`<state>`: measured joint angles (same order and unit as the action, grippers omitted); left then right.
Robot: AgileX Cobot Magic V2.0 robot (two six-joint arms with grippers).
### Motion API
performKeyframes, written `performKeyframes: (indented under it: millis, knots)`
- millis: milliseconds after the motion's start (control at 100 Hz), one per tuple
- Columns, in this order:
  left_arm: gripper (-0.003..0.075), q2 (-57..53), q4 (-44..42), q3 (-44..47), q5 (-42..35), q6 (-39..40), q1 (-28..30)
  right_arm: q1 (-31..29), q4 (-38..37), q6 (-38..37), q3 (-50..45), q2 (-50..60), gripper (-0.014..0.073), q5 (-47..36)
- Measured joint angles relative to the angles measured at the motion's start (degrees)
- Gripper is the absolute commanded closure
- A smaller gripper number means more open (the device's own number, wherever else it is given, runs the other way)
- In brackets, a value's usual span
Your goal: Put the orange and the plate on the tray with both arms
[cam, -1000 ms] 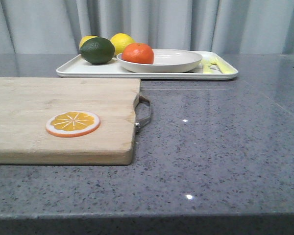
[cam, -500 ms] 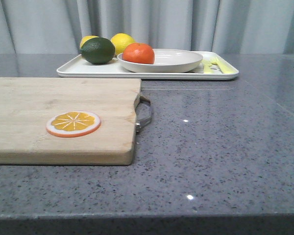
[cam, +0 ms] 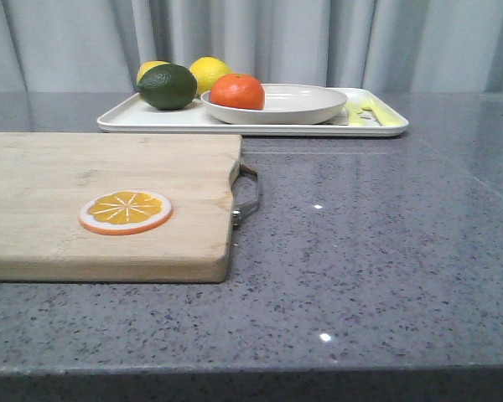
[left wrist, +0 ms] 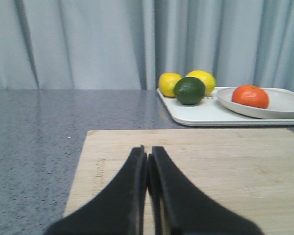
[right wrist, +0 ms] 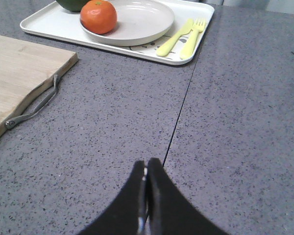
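Observation:
The orange point(cam: 236, 90) point(left wrist: 250, 96) point(right wrist: 98, 16) rests inside the off-white plate point(cam: 302, 102) point(left wrist: 284, 104) point(right wrist: 142, 19), at its left side. The plate stands on the white tray point(cam: 151, 119) point(left wrist: 201, 113) point(right wrist: 49, 22) at the back of the table. Neither gripper shows in the front view. My left gripper point(left wrist: 148, 154) is shut and empty, held over the wooden cutting board point(left wrist: 225, 161), well short of the tray. Over bare grey tabletop hangs my right gripper point(right wrist: 147, 164), also shut with nothing in it, far from the tray.
A dark green fruit point(cam: 166, 86) and two lemons point(cam: 208, 72) sit on the tray's left end. A yellow fork and knife point(right wrist: 181, 36) lie at its right end. An orange slice disc point(cam: 125, 211) lies on the cutting board point(cam: 101, 184), whose metal handle point(cam: 246, 194) points right.

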<state>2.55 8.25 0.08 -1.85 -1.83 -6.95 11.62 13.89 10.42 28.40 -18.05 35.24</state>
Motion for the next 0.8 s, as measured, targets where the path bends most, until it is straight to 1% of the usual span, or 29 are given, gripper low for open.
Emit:
performKeyframes:
  millis: [60, 200, 390, 510, 700, 800]
  knots:
    - [0.074, -1.47, 0.0, 0.0, -0.14, 0.0, 2.39, 0.0, 0.0, 0.0, 0.0, 0.0, 0.0662, 0.0]
    - [0.074, -2.84, 0.0, 0.0, 2.31, 0.0, 6.98, 0.0, 0.0, 0.0, 0.0, 0.0, 0.0662, 0.0]
    - [0.0741, -2.84, 0.0, 0.0, 4.11, 0.0, 10.75, 0.0, 0.0, 0.0, 0.0, 0.0, 0.0662, 0.0]
    - [0.0741, -2.84, 0.0, 0.0, 4.87, 0.0, 11.44, 0.0, 0.0, 0.0, 0.0, 0.0, 0.0662, 0.0]
    - [0.0741, -2.84, 0.0, 0.0, 9.83, 0.0, 11.49, 0.0, 0.0, 0.0, 0.0, 0.0, 0.0662, 0.0]
    - [0.0741, -2.84, -0.09, 0.0, 10.79, 0.0, 11.49, 0.0, 0.0, 0.0, 0.0, 0.0, 0.0662, 0.0]
